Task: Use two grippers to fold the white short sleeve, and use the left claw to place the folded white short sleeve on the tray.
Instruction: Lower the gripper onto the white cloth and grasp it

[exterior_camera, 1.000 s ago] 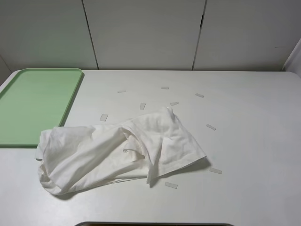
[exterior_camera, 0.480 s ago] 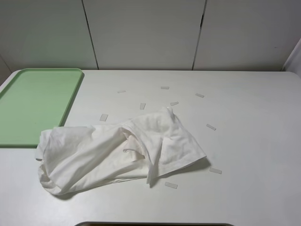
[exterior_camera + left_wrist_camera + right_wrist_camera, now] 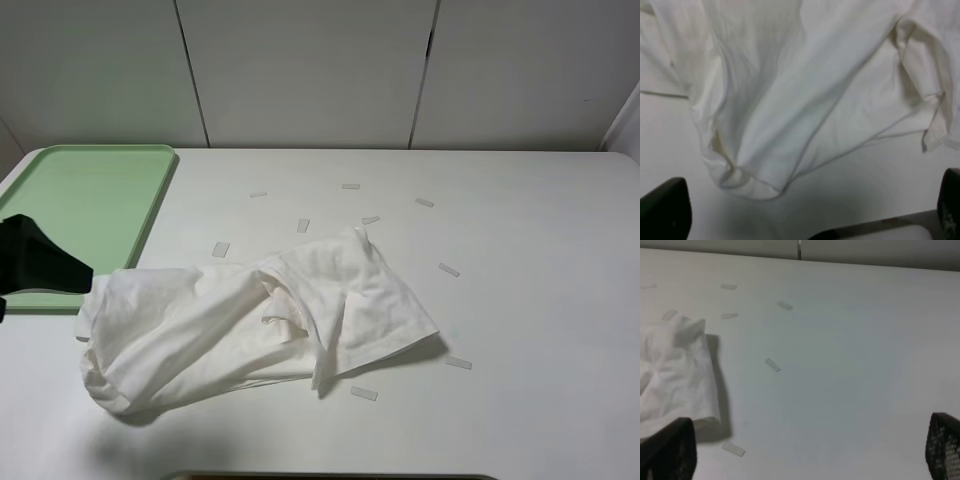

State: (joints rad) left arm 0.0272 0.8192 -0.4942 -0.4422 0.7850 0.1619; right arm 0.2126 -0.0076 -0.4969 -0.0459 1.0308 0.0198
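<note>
My black slim-fingered left claw is now coming in from the left, fingers spread apart, over the crumpled white cotton T-shirt lying mid-table on the white table, touching the pale-green rectangular plastic tray. My right claw is gaping, empty.

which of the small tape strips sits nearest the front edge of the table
The strip just in front of the white short sleeve's right-hand corner; every other strip lies farther back, beside or behind it.
</note>
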